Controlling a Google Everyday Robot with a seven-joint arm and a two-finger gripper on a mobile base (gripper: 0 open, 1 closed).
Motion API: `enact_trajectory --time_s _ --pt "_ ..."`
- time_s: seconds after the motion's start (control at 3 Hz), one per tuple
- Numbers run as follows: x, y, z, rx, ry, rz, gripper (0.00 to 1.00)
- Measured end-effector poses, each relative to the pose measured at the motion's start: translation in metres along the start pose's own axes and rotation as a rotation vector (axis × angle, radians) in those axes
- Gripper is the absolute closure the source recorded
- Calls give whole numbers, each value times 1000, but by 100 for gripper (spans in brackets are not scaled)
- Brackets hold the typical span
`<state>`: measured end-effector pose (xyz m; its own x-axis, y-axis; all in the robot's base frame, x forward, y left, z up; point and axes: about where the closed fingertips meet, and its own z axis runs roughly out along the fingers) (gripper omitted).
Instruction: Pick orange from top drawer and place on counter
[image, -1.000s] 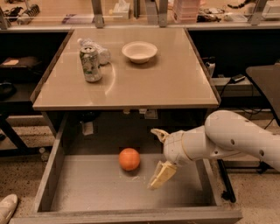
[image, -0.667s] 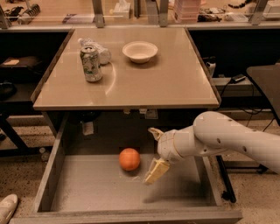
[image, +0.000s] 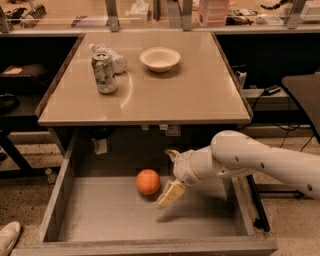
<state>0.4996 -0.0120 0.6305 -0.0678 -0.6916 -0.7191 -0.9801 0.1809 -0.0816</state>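
The orange (image: 148, 182) lies on the grey floor of the open top drawer (image: 100, 220), near its middle and toward the back. My gripper (image: 169, 175) is inside the drawer just right of the orange, coming in from the right on the white arm. It is open: one finger (image: 170, 194) reaches down beside the orange and the other finger (image: 171, 153) stands up behind it. The fruit is not between them. The beige counter (image: 170, 95) lies above the drawer.
On the counter stand a drink can (image: 105, 73), a crumpled clear plastic bottle (image: 111, 57) behind it, and a white bowl (image: 160, 59). A dark chair (image: 302, 95) is at the right. A shoe (image: 7, 237) shows at the bottom left.
My gripper has moved left inside the drawer, closing the gap to the orange. The orange has not moved.
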Motion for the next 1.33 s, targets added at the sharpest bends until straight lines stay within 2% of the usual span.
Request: enact_trajectory --time_s 0.33,0.67,1.33 --pt "-3 1 10 -18 -26 30 0" --pt "-20 12 17 -47 -63 39 0" --pt "-37 37 35 -116 -71 31 0"
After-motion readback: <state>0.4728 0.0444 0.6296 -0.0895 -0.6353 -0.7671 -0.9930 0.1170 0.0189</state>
